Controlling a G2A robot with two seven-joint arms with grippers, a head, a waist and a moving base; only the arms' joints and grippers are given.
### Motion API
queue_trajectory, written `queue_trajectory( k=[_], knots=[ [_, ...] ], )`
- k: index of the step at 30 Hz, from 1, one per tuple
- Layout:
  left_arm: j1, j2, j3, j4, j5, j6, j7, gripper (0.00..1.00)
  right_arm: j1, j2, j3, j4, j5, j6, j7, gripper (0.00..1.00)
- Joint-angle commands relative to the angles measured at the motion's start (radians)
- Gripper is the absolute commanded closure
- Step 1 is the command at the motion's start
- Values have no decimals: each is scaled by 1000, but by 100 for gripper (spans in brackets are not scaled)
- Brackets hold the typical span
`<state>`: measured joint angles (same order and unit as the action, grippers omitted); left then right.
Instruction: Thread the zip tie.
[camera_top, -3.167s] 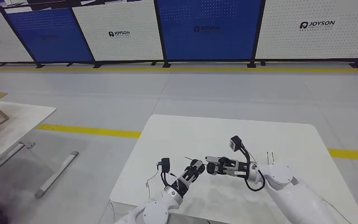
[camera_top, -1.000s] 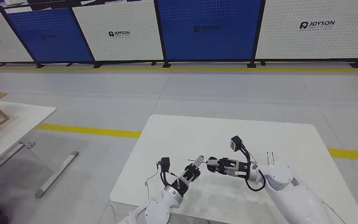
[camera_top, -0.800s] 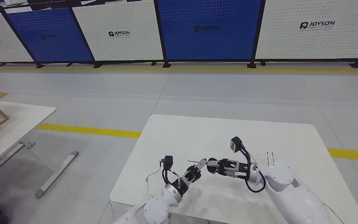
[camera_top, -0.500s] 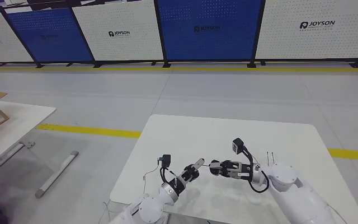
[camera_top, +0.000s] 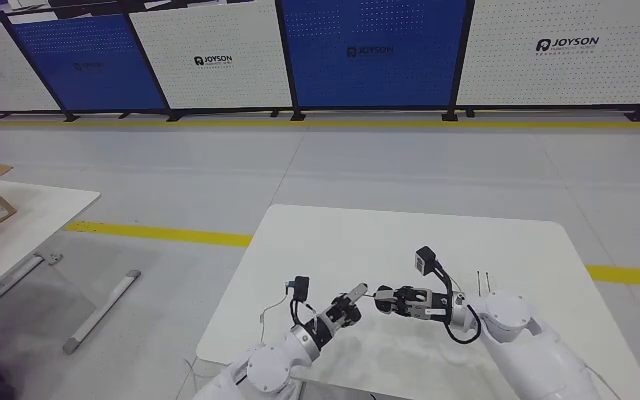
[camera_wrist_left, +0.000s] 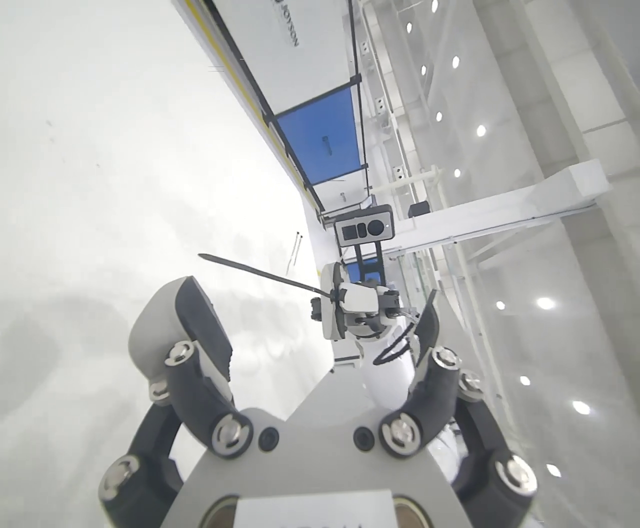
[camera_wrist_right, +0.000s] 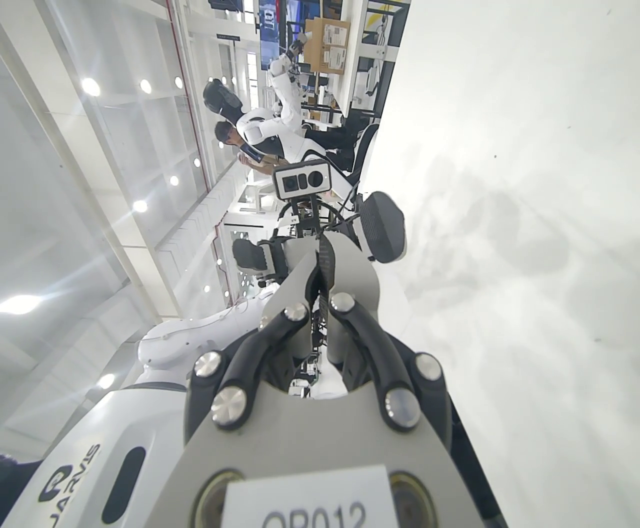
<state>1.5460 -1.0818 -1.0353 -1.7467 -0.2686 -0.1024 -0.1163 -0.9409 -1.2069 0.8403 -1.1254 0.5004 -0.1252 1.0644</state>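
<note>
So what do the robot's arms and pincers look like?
The left arm and right arm are white with black cables and a black wrist camera. The left pincer and right pincer have pale fingers with black ribbed pads, black links, silver screws and a white label.

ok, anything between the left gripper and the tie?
Nothing visible. The right gripper is shut on the tie, whose free end sticks out in open air above the table, across from the open left gripper. The gap between them is bare. Two spare ties lie on the table farther off, out of the way.
</note>
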Motion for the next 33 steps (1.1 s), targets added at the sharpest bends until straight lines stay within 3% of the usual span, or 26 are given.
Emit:
queue_trajectory(
  k=[1,10,16,17,18,19,22,25,33],
  knots=[
    [-9,-1,-11,14,-68,-8,-41,0,0,0,0,0,0,0,0,100],
    [-17,-2,-15,23,-79,-7,-46,0,0,0,0,0,0,0,0,100],
    [-26,-9,-8,34,-64,-44,-13,0,0,0,0,0,0,0,0,100],
    [-27,-10,-7,38,-60,-52,-13,9,0,0,0,0,0,0,0,100],
    [-28,-11,-6,40,-55,-58,-16,38,0,0,0,0,0,0,0,100],
    [-28,-11,-6,43,-50,-63,-22,55,0,0,0,0,0,0,0,100],
    [-24,-11,-9,46,-44,-75,-35,86,0,0,0,0,0,0,0,100],
    [-21,-12,-13,45,-52,-77,-45,100,0,0,0,0,0,0,0,100],
    [-15,-13,-27,42,-54,-77,-53,100,0,0,0,0,0,0,0,100]
  ],
)
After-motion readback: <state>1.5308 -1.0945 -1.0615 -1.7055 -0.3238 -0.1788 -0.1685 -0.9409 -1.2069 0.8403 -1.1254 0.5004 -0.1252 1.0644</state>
